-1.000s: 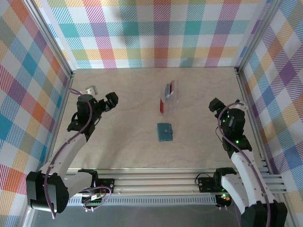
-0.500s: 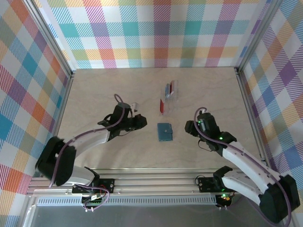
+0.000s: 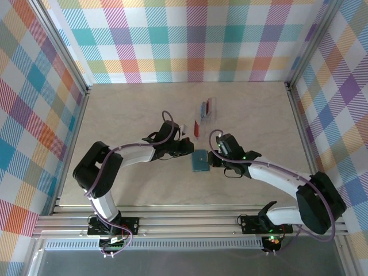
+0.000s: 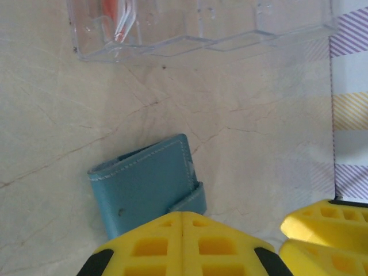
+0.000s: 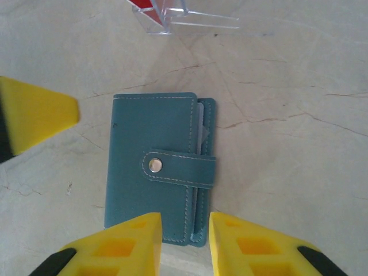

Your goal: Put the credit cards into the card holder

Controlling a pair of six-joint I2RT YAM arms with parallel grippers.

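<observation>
The left claw (image 3: 186, 148) is low over the tabletop (image 3: 126, 109). Its two yellow fingers are pressed tight together and hold nothing. The left claw sits just beside the left edge of the card holder (image 3: 200, 161). I cannot tell if it touches it.

The card holder lies flat near the middle of the tabletop, between the two claws. It is folded closed, and its little strap (image 5: 178, 168) is snapped down over one edge.

Past the card holder, farther from the arms, is a clear case (image 3: 205, 118). The credit cards stand on their edges inside it. One red card (image 3: 196, 129) is at the end closest to the card holder. A blue card (image 3: 202, 108) and another red card (image 3: 209, 104) are at the far end.

The right claw (image 3: 213, 157) is at the right edge of the card holder. Its fingers have a small gap between them and grip nothing. In the right wrist view they hang over one short edge of the card holder.
</observation>
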